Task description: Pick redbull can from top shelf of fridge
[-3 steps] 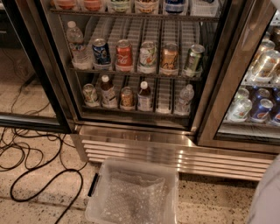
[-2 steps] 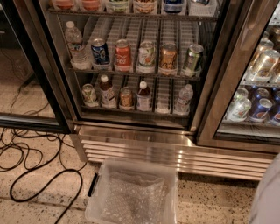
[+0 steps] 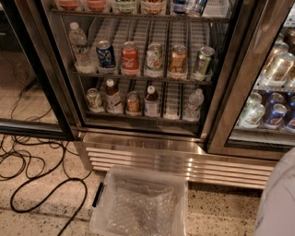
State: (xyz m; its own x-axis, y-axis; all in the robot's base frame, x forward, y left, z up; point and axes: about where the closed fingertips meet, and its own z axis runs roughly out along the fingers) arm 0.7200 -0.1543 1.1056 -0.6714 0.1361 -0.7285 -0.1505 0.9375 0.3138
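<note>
The fridge (image 3: 152,150) fills the view, its left glass door swung open. The top shelf (image 3: 138,15) runs along the upper edge of the camera view; only the bottoms of the things on it show. Among them a slim blue-and-silver can (image 3: 196,6), which looks like the redbull can, leans at the right end, cut off by the frame. The gripper is not in view. A pale rounded part of the robot (image 3: 276,198) shows at the bottom right.
The rack below holds a water bottle (image 3: 79,48), a Pepsi can (image 3: 106,55), a Coca-Cola can (image 3: 130,57) and more cans. The lowest rack holds small bottles. A clear plastic bin (image 3: 140,203) stands on the floor in front. Black cables (image 3: 41,184) lie at left.
</note>
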